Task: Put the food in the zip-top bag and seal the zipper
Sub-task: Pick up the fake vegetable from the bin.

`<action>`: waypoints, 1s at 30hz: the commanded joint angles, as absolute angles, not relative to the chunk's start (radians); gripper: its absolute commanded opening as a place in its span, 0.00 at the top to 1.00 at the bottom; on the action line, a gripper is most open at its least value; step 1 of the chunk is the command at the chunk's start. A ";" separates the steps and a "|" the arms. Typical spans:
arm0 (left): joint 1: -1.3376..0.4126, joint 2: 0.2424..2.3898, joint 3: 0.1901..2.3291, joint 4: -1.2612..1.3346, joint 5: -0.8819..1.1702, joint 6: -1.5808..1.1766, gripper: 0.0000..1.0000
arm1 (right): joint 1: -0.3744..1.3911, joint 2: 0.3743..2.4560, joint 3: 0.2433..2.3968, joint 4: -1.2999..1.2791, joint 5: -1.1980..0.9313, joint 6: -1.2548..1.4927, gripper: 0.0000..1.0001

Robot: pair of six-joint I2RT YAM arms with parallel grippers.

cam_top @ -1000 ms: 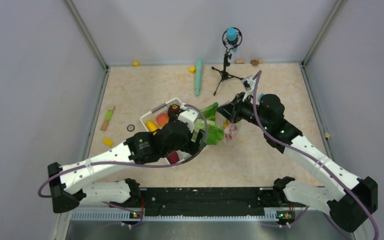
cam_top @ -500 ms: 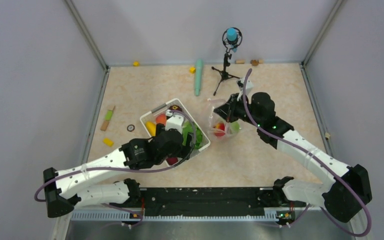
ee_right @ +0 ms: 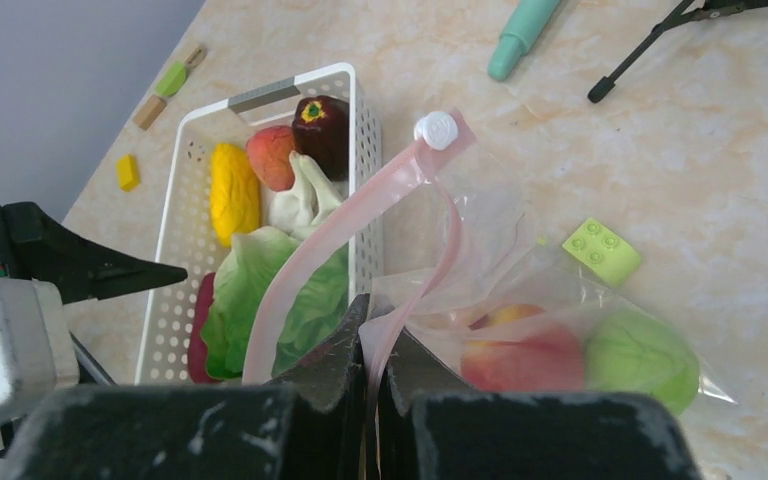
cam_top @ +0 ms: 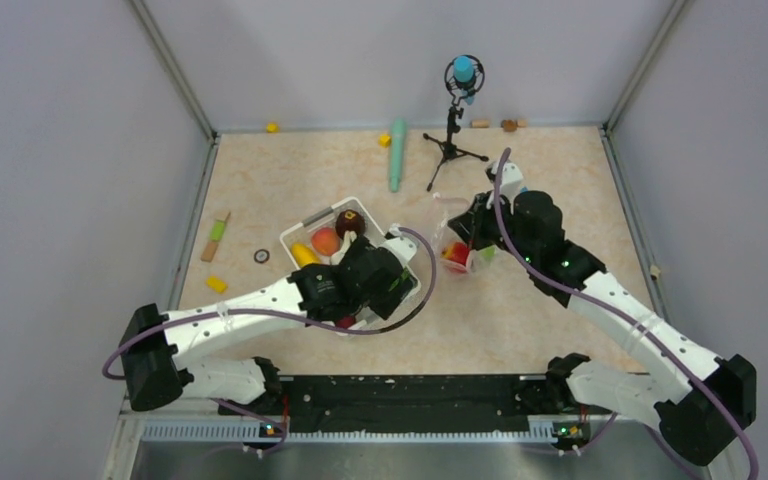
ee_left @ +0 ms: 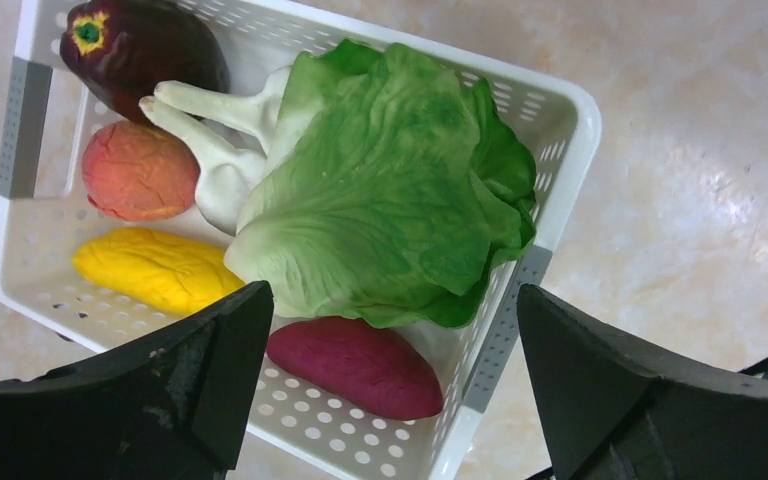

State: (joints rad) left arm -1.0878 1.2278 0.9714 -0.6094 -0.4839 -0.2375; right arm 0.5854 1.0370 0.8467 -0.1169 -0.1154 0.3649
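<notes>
Top view: the left gripper [cam_top: 385, 275], released wide, hovers over the white basket [cam_top: 298, 228]. A second ago it held the cabbage beside the zip-top bag [cam_top: 457, 252], right of the basket.

Left wrist view: the cabbage [ee_left: 390, 190] lies back in the basket, so its transfer likely needs repeating.

Right wrist view: the right gripper [ee_right: 375, 335] stays clenched on the zipper [ee_right: 310, 250]. The red apple [ee_right: 520, 358] and green apple [ee_right: 640, 350] are bagged.

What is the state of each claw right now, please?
Left claw: open, empty, over the cabbage in the white basket.
Right claw: closed on the zipper of the zip-top bag.
</notes>
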 commanded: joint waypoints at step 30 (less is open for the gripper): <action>-0.916 1.611 1.145 -0.576 -0.280 0.214 0.04 | 0.468 1.067 0.888 -0.150 -0.232 0.273 1.00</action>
State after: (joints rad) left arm -0.9169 1.6073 1.1198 -0.6262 -0.3027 0.1600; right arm 0.4847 1.0672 0.8528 -0.1940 -0.1898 0.2813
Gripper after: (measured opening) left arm 0.943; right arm 0.003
